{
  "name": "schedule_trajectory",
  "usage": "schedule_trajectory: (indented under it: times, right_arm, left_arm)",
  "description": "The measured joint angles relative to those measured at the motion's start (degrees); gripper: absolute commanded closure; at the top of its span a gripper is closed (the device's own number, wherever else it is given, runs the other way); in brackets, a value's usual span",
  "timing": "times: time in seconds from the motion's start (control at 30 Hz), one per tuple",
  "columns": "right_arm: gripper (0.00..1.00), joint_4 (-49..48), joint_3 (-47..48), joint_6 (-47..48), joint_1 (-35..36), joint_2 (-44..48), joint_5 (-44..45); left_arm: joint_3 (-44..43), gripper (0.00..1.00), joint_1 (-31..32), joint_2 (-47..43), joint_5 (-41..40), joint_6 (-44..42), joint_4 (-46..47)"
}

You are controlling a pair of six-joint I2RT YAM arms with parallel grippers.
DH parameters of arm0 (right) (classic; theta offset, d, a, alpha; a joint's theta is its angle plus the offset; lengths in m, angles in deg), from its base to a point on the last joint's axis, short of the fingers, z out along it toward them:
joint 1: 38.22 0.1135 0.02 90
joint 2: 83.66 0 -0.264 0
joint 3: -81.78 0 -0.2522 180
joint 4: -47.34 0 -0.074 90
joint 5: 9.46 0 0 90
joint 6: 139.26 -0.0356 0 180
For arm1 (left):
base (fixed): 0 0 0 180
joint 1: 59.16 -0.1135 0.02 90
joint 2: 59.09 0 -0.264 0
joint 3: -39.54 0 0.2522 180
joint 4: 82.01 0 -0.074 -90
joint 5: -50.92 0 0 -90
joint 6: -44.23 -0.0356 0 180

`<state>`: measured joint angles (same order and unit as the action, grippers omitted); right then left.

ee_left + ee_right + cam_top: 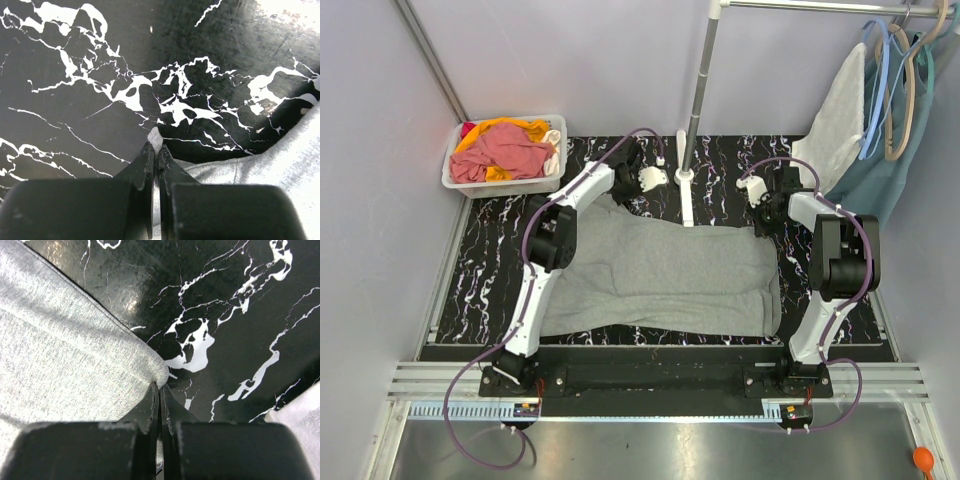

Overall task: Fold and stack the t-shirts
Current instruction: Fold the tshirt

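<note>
The table has a black top veined with white marbling. A grey t-shirt lies spread flat across its middle, from the near left to the right side. A clear plastic bin sits at the far left corner, and a pole's white foot stands at the far middle, just beside the shirt's far edge.

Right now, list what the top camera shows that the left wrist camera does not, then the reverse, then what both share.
Top only: the grey shirt spread whole, the bin of pink and orange shirts, the hangers, the right gripper. Left wrist only: the left gripper pinching a corner of grey cloth up close. Both: the grey shirt and the black marbled table.
</note>
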<state>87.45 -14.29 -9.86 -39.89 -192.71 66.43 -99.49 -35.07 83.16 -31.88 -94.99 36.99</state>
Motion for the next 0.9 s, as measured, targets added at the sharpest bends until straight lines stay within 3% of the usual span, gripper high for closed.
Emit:
schedule_trajectory:
  times: [0.33,0.9]
  right_arm:
    - [1.00,1.4,-1.1,0.9,0.1,1.3,1.5]
    - [1.00,8.0,-3.5,1.7,0.9,9.0,3.1]
  left_arm:
    - [7.4,1.00,0.5,-5.5,-5.5,4.3,4.3]
    - [22.0,1.00,4.8,-23.7,-15.0,7.2,8.8]
